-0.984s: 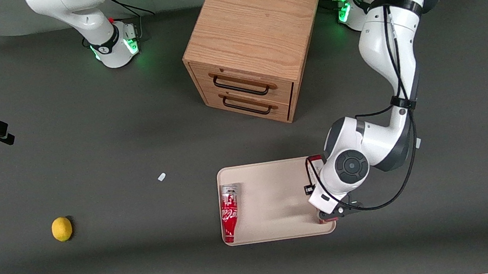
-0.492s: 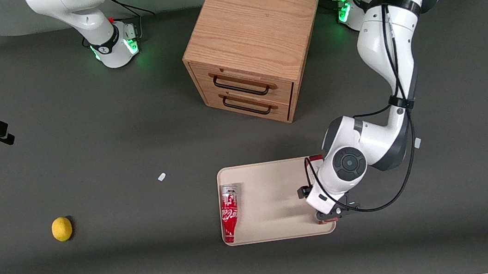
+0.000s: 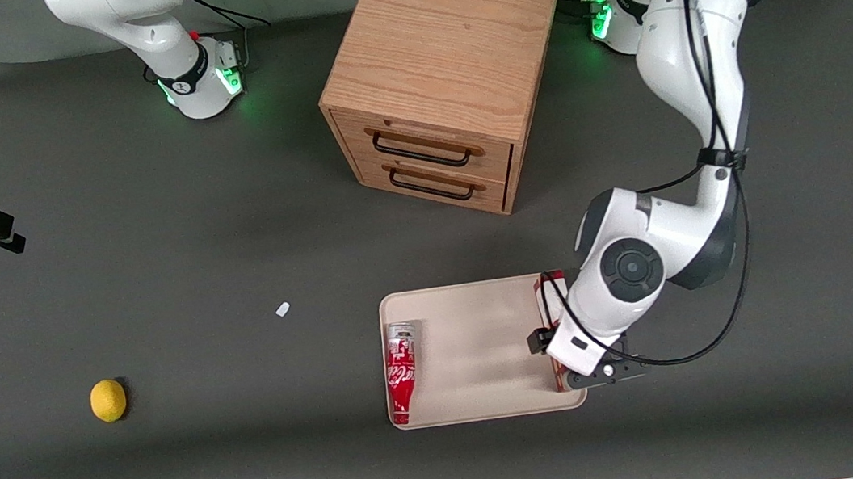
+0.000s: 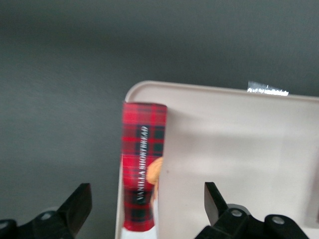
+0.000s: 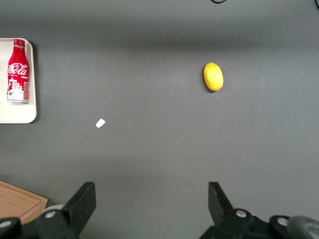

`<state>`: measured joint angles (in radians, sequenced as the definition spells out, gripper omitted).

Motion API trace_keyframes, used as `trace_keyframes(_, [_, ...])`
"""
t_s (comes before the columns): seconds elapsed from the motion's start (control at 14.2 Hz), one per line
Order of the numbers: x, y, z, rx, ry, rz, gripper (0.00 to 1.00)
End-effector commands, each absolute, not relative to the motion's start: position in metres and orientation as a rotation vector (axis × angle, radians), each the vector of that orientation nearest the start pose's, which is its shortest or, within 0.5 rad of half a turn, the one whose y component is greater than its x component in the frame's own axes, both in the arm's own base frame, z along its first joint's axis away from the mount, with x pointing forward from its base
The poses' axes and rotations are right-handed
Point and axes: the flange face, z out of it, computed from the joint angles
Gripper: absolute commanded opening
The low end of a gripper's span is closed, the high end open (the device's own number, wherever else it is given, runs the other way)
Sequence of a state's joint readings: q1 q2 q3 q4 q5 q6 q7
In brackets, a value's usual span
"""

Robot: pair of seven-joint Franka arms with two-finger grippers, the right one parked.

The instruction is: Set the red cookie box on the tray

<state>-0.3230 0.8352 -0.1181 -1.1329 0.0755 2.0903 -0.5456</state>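
Resting on tray [image 4: 239, 144]: box [image 4: 142, 159], apparently; gripper [image 4: 147, 209] spread.

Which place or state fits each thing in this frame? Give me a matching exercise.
Things:
1. dark-red plaid cookie box
2. red Coca-Cola bottle-shaped can
3. yellow lemon
4. black two-finger tool

Descriptions:
A. open, above the box
B. bare table, toward the parked arm's end
C. along the beige tray's edge nearest the working arm
D. lying along the tray's edge nearest the lemon

Pairs: 1-C, 2-D, 3-B, 4-A
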Motion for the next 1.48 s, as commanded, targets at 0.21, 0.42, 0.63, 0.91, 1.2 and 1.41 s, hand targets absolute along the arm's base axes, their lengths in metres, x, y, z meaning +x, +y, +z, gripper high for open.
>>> trace_keyframes(0.21, [0.682, -0.248, 0.419, -3.174, -0.257, -0.197, 1.00])
trace_keyframes(0.42, [0.650, -0.204, 0.487, -3.145, -0.216, -0.175, 1.00])
trace_keyframes(0.63, [0.625, -0.141, 0.543, -3.151, -0.104, -0.095, 1.00])
trace_keyframes(0.91, [0.575, -0.055, 0.601, -3.117, 0.030, 0.012, 1.00])
trace_keyframes(1.2, [0.518, -0.002, 0.619, -3.100, 0.064, 0.009, 1.00])
trace_keyframes(1.41, [0.504, 0.002, 0.638, -3.112, 0.091, -0.018, 1.00])
